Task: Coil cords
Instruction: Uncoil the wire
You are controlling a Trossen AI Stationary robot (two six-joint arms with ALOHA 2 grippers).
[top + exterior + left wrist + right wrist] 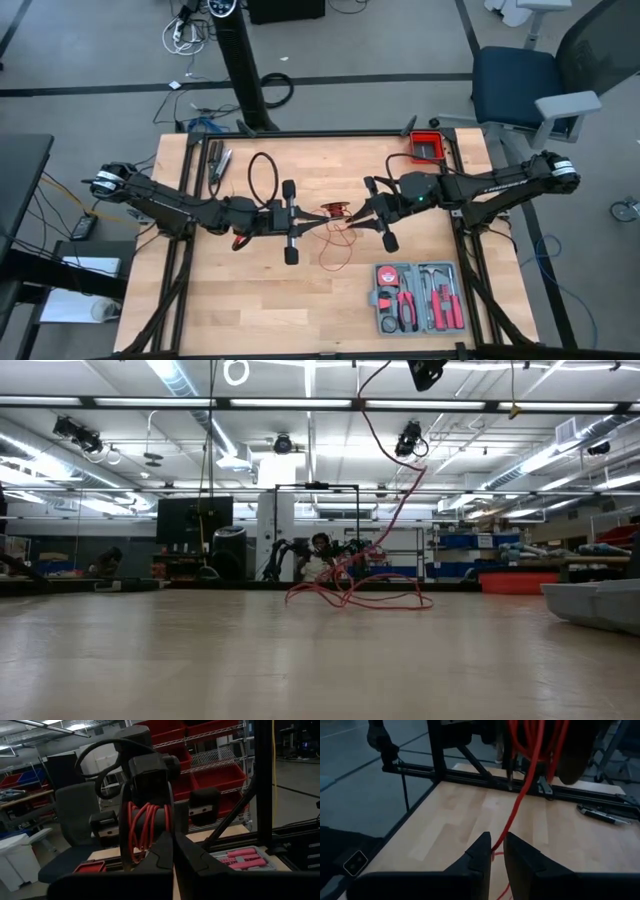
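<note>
Red cord [520, 815] runs between right gripper's [497, 851] fingers.

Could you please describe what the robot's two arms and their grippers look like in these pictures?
Both arms are dark, nearly black, jointed links with white caps at the shoulder ends and black cables trailing off. The left gripper and the right gripper each carry a black crossbar with two dark, wedge-shaped fingers. A small green light shows on the right arm's wrist.
</note>
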